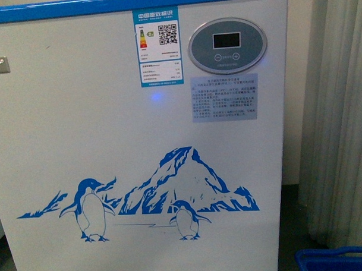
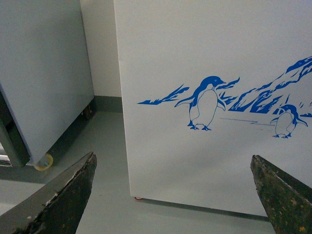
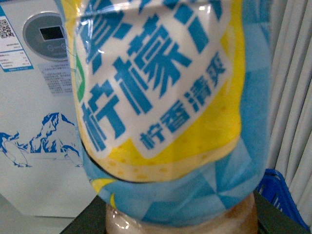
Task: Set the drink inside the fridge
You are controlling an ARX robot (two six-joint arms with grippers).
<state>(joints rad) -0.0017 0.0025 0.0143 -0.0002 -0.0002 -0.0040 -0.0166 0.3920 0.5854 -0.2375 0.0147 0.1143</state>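
Yellow-and-blue label point(image 3: 156, 87) fills the view from my right claw point(image 3: 180, 223), which is clamped on the bottle point(image 3: 195, 195); the bottle stands roughly upright, slightly tilted. My left claw point(image 2: 170, 200) is spread wide and empty, low over the floor point(image 2: 107, 146). Ahead stands the fridge point(image 1: 109, 114), front wall facing me. I reckon the bottle must rise over the blue rim point(image 1: 135, 3); the lid is out of sight. Grey cabinet point(image 2: 44, 73) left, curtain point(image 1: 340, 106) and blue crate point(image 1: 337, 259) right

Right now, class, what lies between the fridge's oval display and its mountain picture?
A pale printed notice, below the oval display and above the mountain picture on the fridge; the front view shows it.
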